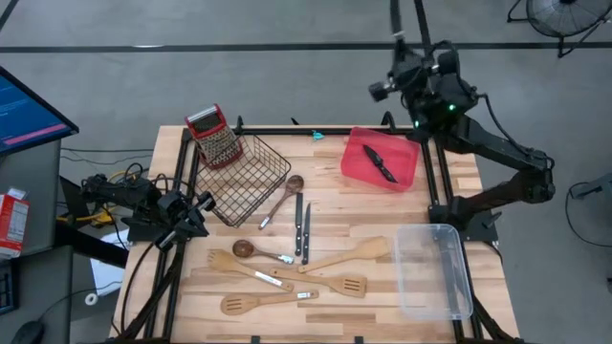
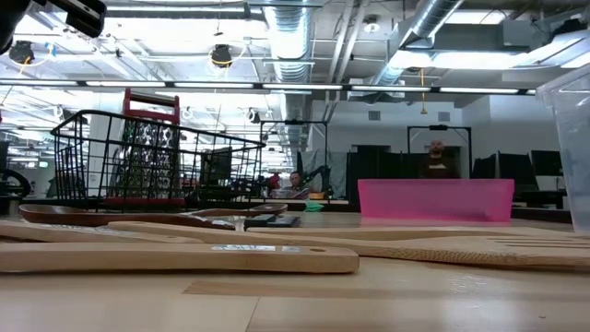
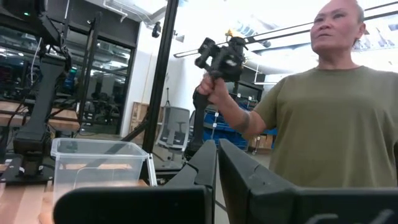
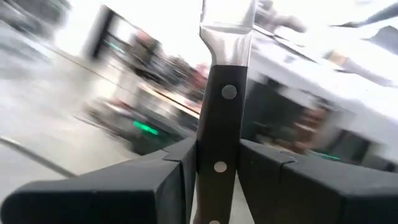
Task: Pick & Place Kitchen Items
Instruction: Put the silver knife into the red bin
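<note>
My right gripper is raised beyond the table's far edge, near the red tray, and is shut on a black-handled steel knife. Another black-handled knife lies in the red tray. On the table lie two knives, a dark-bowled spoon, a wooden spoon and several pale wooden spatulas. My left gripper is shut and empty at the table's left edge, beside the black wire basket. My right gripper pinches the knife's black riveted handle between its two fingers. The knife runs crosswise to the fingers, and its steel blade sticks out to one side of them. The knife is lifted clear of the table and the tray.
A red-handled grater leans in the wire basket. A clear plastic bin stands at the near right. In the left wrist view a person stands beyond the table's right side, holding up a dark device. A monitor stands at far left.
</note>
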